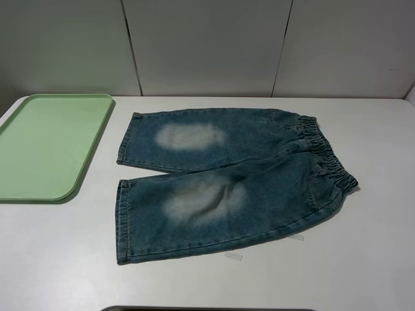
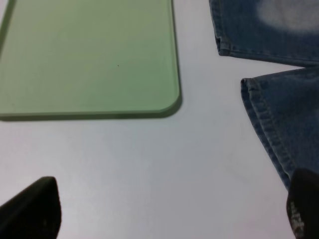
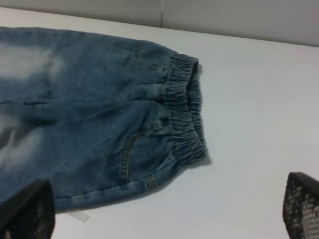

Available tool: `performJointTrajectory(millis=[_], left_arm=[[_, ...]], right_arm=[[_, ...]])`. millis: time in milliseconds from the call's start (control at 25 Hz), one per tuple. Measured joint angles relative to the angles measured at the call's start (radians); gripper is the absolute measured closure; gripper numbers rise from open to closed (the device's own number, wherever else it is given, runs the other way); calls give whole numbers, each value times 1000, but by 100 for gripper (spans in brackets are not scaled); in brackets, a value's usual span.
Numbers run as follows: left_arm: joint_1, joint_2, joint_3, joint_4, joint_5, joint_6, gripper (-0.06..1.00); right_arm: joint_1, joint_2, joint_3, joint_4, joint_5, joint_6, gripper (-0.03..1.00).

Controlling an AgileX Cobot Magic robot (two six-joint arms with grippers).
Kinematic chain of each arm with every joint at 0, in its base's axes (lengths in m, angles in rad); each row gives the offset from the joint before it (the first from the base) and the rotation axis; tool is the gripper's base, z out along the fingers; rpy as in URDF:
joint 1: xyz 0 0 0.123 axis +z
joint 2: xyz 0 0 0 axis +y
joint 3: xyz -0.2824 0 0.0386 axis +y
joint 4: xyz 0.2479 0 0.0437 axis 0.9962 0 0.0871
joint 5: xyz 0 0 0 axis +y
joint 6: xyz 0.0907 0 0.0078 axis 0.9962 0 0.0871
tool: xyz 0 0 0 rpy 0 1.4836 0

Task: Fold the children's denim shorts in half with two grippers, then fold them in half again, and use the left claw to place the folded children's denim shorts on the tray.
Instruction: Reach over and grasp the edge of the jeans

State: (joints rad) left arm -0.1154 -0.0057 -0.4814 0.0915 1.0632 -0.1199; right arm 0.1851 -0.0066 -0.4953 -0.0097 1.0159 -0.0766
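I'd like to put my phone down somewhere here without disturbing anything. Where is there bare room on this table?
The green tray is bare, as is the table strip between it and the denim shorts' leg hems. More room lies right of the elastic waistband and along the near edge. The middle is covered by the shorts.

In the high view the left side of the green tray (image 1: 52, 146) runs off the picture's edge. A dark strip (image 1: 207, 309) at the near edge of the table (image 1: 58, 259) is cut to a sliver, so you cannot tell what it is. The white tags (image 1: 233, 256) beside the near hem of the denim shorts (image 1: 227, 175) are too small to read. The left wrist view gives you only two cropped dark fingertips (image 2: 32, 211) of the left gripper (image 2: 167, 211), and only the shorts' leg hems. The right gripper (image 3: 164, 209) likewise shows just cropped fingertips (image 3: 301, 204), and the shorts' legs run out of frame.
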Motion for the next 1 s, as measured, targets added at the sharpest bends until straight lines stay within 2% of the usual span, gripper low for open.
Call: performJointTrajectory(millis=[800, 1000], left_arm=[[0, 0, 0, 0, 0, 0, 5], [0, 0, 0, -29, -4, 5, 5]], right_arm=[[11, 0, 0, 10, 0, 0, 27], [23, 2, 0, 22, 0, 0, 27]])
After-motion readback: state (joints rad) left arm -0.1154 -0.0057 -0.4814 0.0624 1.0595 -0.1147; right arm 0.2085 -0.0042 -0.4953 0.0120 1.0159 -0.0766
